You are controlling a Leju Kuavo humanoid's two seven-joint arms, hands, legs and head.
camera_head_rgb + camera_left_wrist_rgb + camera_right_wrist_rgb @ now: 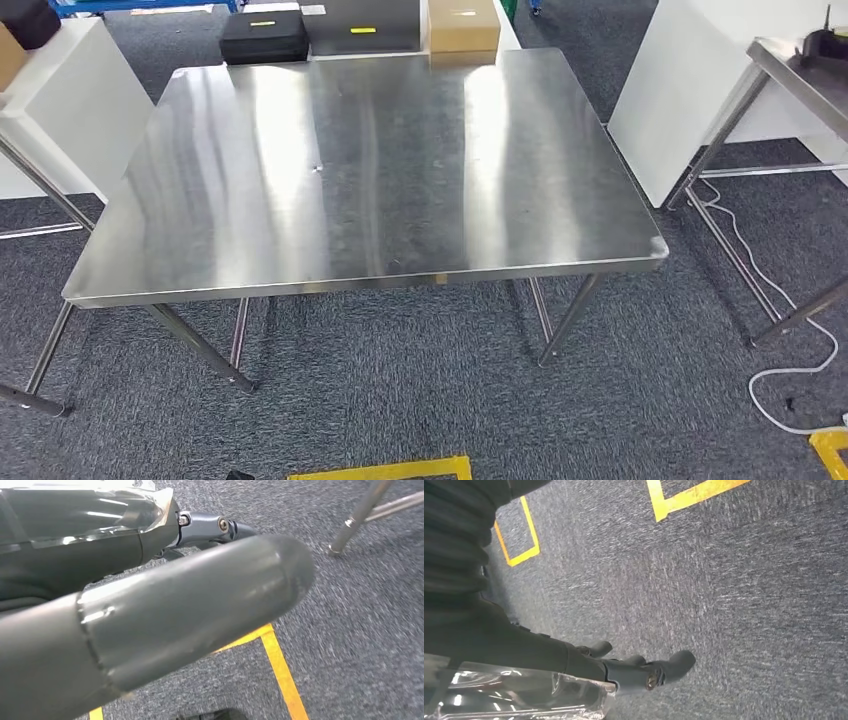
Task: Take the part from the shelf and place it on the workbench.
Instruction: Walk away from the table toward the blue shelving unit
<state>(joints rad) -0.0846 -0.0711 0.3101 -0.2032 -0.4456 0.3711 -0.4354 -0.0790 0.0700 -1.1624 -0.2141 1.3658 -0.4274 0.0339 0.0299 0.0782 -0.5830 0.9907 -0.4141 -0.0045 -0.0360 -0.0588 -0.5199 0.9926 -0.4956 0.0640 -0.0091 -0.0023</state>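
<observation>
Over grey carpet, the right hand (634, 667) hangs with fingers loosely apart, holding nothing. Left hand (150, 620): thick grey thumb fills the wrist view, other fingers mostly hidden, so I cannot tell its state. Yellow floor tape (282, 672) runs beneath it. Ahead stands the steel workbench (370, 170); beyond its far edge sit a black case (263, 37) and a cardboard box (463, 24).

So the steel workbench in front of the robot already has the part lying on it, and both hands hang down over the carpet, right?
Not quite. In the head view the steel workbench has no part on it. The rest stands: the wrist views show the left hand and the right hand hanging over the grey carpet.
</observation>
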